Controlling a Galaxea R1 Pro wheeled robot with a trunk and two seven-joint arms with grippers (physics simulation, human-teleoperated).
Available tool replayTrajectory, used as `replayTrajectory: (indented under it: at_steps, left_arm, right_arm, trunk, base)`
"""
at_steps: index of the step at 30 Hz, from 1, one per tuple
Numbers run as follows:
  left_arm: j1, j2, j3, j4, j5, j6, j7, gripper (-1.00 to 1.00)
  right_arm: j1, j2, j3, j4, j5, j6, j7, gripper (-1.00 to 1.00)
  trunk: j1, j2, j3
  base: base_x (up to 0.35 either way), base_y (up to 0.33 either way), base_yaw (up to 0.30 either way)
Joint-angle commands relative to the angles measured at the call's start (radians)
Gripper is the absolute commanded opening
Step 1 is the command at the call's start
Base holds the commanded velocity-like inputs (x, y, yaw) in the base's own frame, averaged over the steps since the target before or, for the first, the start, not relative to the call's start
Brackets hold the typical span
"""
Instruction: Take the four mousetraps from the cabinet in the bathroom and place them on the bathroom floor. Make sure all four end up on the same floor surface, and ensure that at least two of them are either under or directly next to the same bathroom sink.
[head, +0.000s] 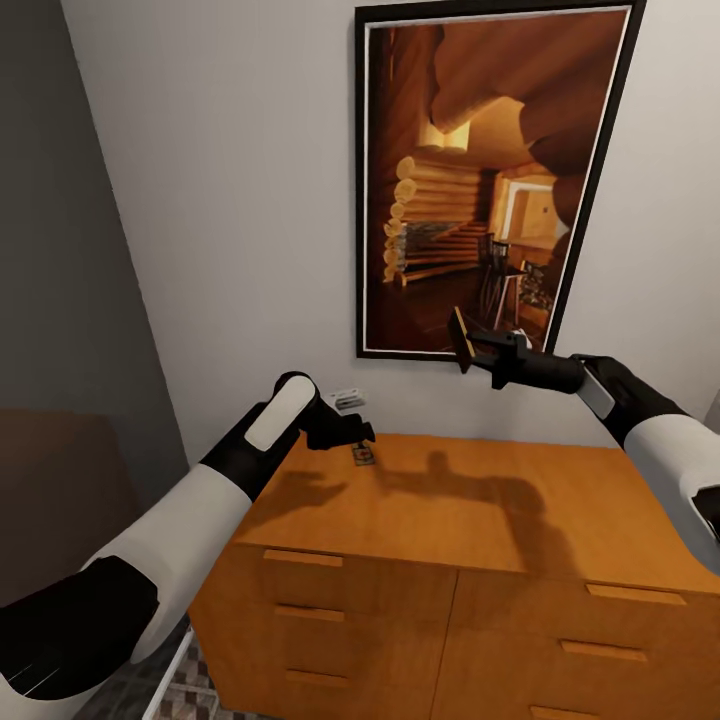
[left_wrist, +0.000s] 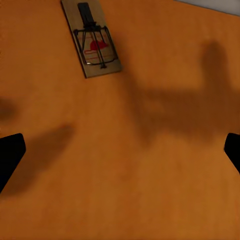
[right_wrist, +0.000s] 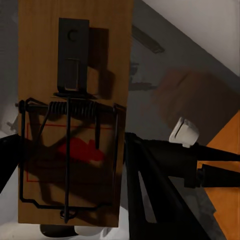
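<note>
Left gripper (head: 352, 432) hovers over the back left corner of the wide orange-brown wooden cabinet (head: 470, 520), fingers spread wide, holding nothing. One flat tan wooden mousetrap with dark wire and a red mark (left_wrist: 93, 44) lies on that cabinet top near the back edge, just beside the gripper. Right gripper (head: 478, 350) is raised above the top, fingers clamped on a second tan mousetrap board (right_wrist: 75, 115), held in front of the black-framed log-cabin picture (head: 480, 170) on the white wall (head: 240, 200).

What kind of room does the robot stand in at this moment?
Probably a room in a home. A framed picture of a log cabin hangs on a plain wall above an orange-brown wooden cabinet with drawers, and patterned floor tiles show beside it.
</note>
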Motion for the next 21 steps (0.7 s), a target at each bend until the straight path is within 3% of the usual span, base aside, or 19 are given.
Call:
replayTrajectory:
  at_steps: [1,5,6,16,21]
  left_arm:
    - [-0.001,0.000,-0.001,0.000,0.009,0.000,0.011,1.00]
    - [-0.001,0.000,-0.002,0.000,-0.006,0.000,0.010,1.00]
    - [-0.001,-0.002,-0.002,0.000,-0.047,0.001,0.008,1.00]
    - [-0.001,-0.008,-0.005,0.002,-0.059,0.001,0.009,1.00]
    - [-0.001,-0.032,-0.012,0.069,-0.074,0.001,0.011,1.00]
  right_arm:
    - [-0.001,-0.001,0.005,0.000,-0.002,0.016,0.007,-1.00]
    - [0.004,-0.001,0.006,0.001,-0.002,0.014,0.004,-1.00]
    - [0.017,-0.001,0.006,0.001,-0.002,0.010,0.002,-1.00]
    - [0.027,-0.001,0.005,-0.025,-0.002,-0.058,0.011,-1.00]
    - [0.069,-0.002,0.005,-0.113,-0.002,-0.073,0.014,-1.00]
  trunk:
    - [0.000,-0.001,-0.001]
    - [0.000,-0.001,-0.001]
    - [0.000,-0.001,-0.001]
    - [0.000,-0.001,-0.001]
    - [0.000,-0.001,-0.001]
  base:
    - [0.000,-0.003,0.001]
    - [0.000,-0.001,0.000]
    - [0.000,0.000,0.000]
    - [0.000,0.000,0.000]
    - [0.000,0.000,0.000]
